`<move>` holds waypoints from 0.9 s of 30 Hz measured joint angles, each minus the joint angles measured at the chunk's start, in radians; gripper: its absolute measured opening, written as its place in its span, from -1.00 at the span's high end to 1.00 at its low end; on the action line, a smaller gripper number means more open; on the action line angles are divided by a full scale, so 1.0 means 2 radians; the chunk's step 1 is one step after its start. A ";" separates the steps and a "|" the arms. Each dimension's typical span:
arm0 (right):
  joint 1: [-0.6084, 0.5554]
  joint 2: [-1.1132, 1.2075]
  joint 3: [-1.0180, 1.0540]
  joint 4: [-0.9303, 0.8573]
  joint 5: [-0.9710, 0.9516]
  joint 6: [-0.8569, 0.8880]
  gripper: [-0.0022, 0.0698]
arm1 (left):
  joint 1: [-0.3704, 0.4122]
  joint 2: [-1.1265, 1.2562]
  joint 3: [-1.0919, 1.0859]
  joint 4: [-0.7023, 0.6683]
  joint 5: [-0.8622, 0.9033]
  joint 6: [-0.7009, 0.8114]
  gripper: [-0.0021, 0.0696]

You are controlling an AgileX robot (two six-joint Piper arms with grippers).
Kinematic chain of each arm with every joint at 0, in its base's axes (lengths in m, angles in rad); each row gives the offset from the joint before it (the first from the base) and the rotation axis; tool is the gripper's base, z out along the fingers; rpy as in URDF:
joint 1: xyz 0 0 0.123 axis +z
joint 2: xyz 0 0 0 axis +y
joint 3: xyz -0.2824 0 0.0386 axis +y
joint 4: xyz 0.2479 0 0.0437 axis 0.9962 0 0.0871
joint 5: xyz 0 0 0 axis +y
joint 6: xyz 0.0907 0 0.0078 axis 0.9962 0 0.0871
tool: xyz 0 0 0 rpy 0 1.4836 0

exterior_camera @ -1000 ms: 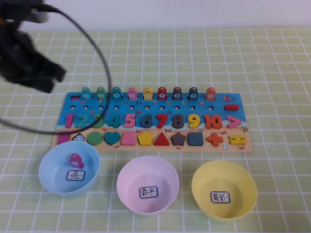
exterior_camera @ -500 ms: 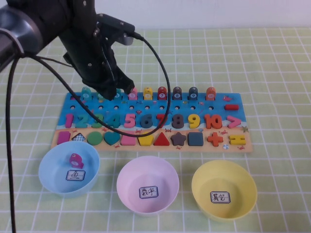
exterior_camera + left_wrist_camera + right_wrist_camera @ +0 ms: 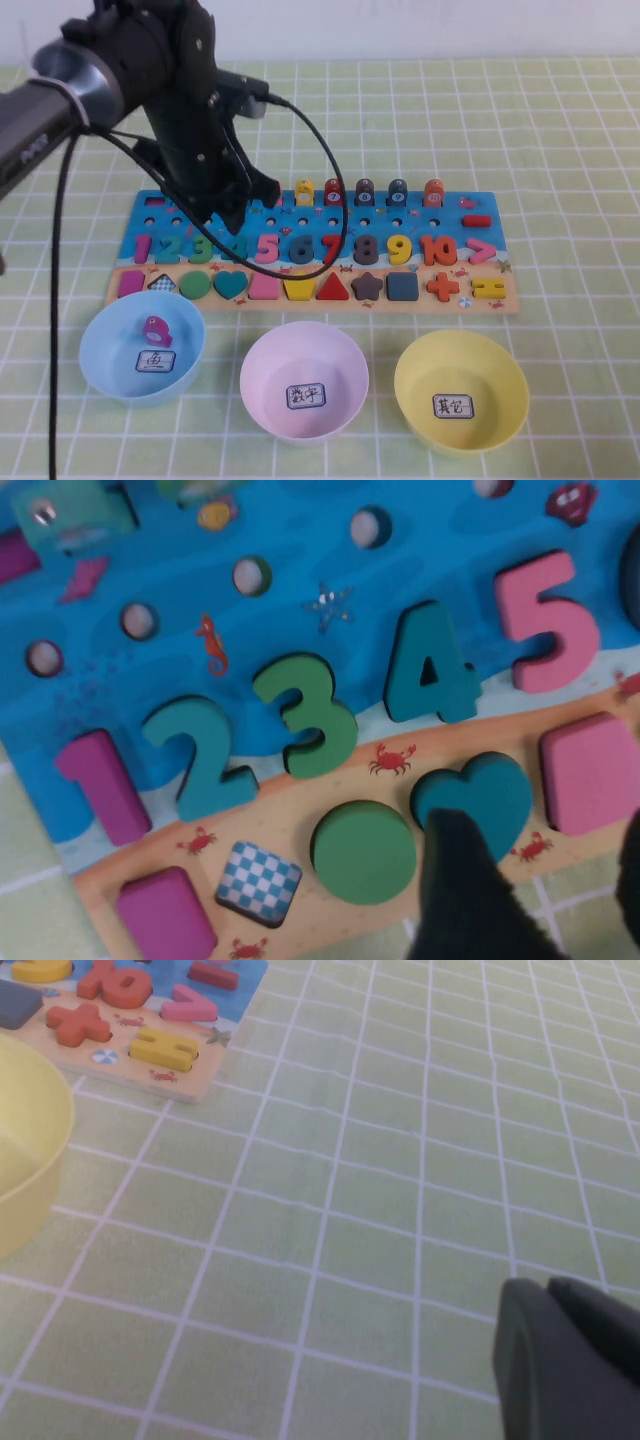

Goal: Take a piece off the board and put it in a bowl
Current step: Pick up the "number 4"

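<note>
The number-and-shape board (image 3: pixel 420 215) lies mid-table, full of coloured pieces. My left gripper (image 3: pixel 238 212) hangs open and empty just above its left half. In the left wrist view the left gripper (image 3: pixel 545 880) has one finger (image 3: pixel 465 890) over the teal heart (image 3: pixel 490 790), with the pink square (image 3: pixel 590 770) beside it. The blue bowl (image 3: pixel 100 350) holds one magenta fish piece (image 3: pixel 152 328). The pink bowl (image 3: pixel 270 350) and yellow bowl (image 3: pixel 500 375) are empty. My right gripper (image 3: pixel 570 1360) is shut and empty over bare cloth, out of the high view.
The three bowls stand in a row in front of the board. A black cable (image 3: pixel 330 160) loops from the left arm over the board's middle. Fish pieces (image 3: pixel 365 190) stand along the board's far edge. The board's corner (image 3: pixel 205 1072) and the yellow bowl (image 3: pixel 30 1150) show in the right wrist view.
My left arm has swung from the far left in over the board and come down toward its left half. Nothing on the board or in the bowls has moved.
</note>
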 joint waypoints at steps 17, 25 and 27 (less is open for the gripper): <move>0.000 0.000 0.000 0.000 0.000 0.000 0.99 | 0.024 0.049 0.000 -0.028 -0.030 -0.040 -0.05; 0.000 0.000 0.000 0.000 0.000 0.000 0.99 | 0.024 0.070 0.000 -0.043 -0.037 -0.040 -0.05; 0.000 0.000 0.000 0.000 0.000 0.000 0.99 | 0.024 0.073 0.000 -0.043 -0.040 -0.040 -0.05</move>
